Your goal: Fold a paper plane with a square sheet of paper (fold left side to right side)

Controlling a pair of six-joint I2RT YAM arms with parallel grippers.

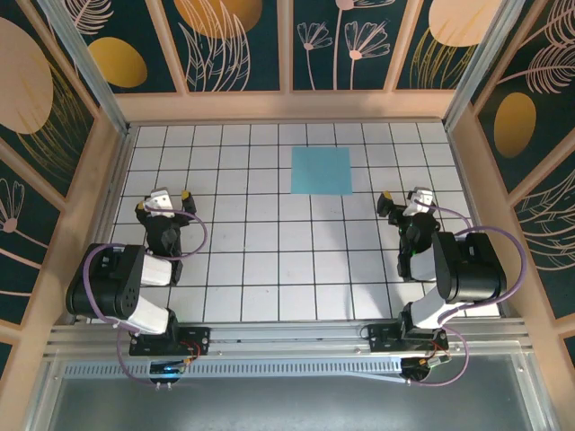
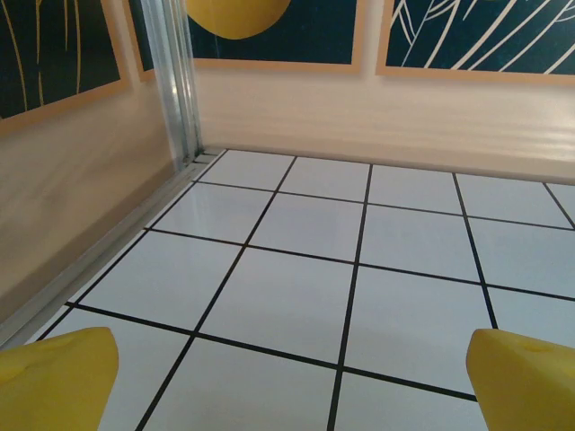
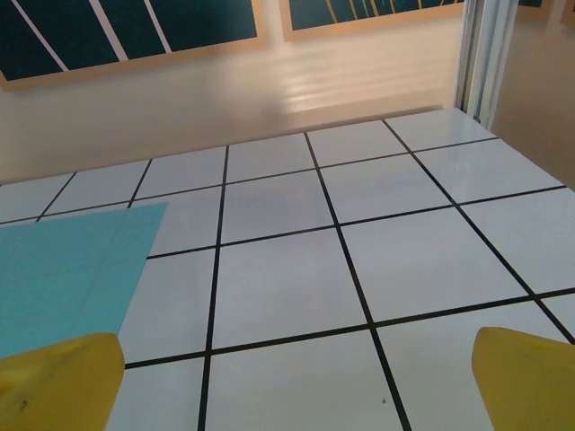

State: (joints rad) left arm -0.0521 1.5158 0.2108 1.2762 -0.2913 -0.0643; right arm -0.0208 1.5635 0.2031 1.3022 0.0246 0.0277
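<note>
Square sheet of paper (image 1: 321, 170) lying flat on the tabletop (image 1: 260, 269), partly running off the right wrist view, sitting well beyond left end effector (image 1: 163, 201) and right end effector (image 1: 409, 198), both gaping wide, empty

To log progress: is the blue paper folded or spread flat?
Spread flat: the square sheet of paper lies as a full square on the table, no crease visible.

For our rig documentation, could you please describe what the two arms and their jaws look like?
The left arm and right arm match: bulky black joint housings, white link segments, black bases bolted to an aluminium rail. A thin purple cable loops along each. The jaws end in bright yellow, blocky pads.
</note>
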